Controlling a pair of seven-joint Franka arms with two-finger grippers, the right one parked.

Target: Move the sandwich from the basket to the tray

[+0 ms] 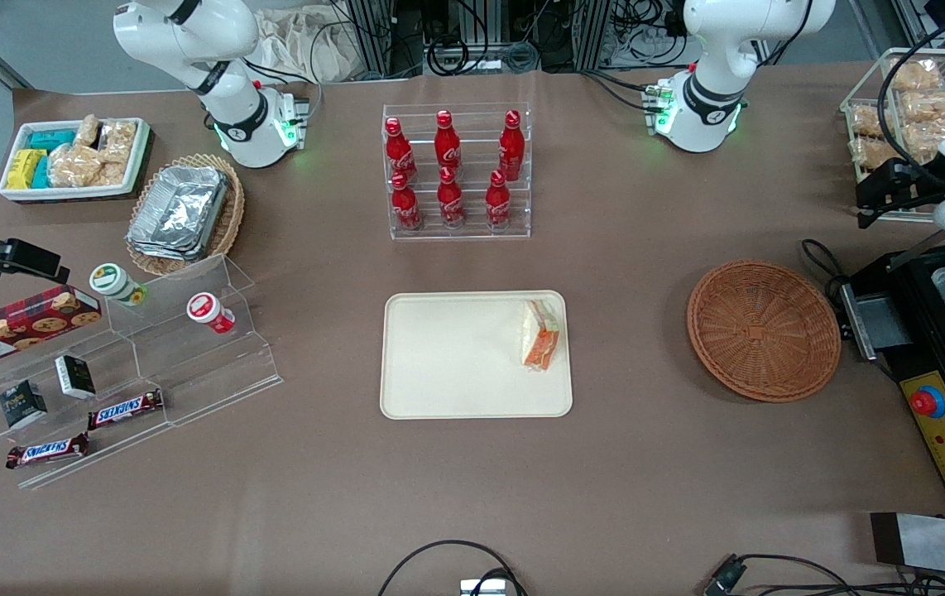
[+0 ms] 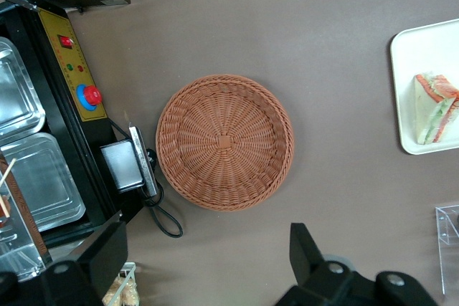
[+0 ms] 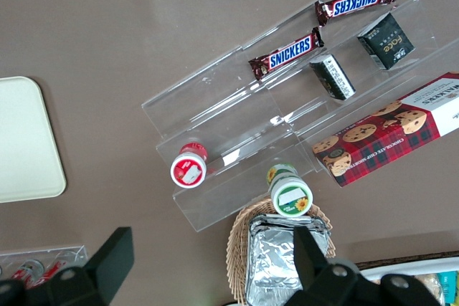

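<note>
- Front view: you see the sandwich [image 1: 540, 334] lying on the tray [image 1: 448, 356], near the tray's short edge that faces the basket [image 1: 763, 329]. The basket holds nothing and sits well apart from the tray, toward the working arm's end of the table. The rack of red bottles [image 1: 456, 170] stands farther from the camera than the tray.
- Left wrist view: your gripper [image 2: 208, 263] hangs high above the table beside the basket [image 2: 224, 142], its two fingers spread wide with nothing between them. The sandwich [image 2: 434, 107] rests on the tray [image 2: 419, 55], apart from the basket.
- Right wrist view: you see only a bare corner of the tray [image 3: 25, 141]; no sandwich shows here.
- Progress, as I judge it: the placing looks done. You have nothing left to carry; at most, park the arm.
</note>
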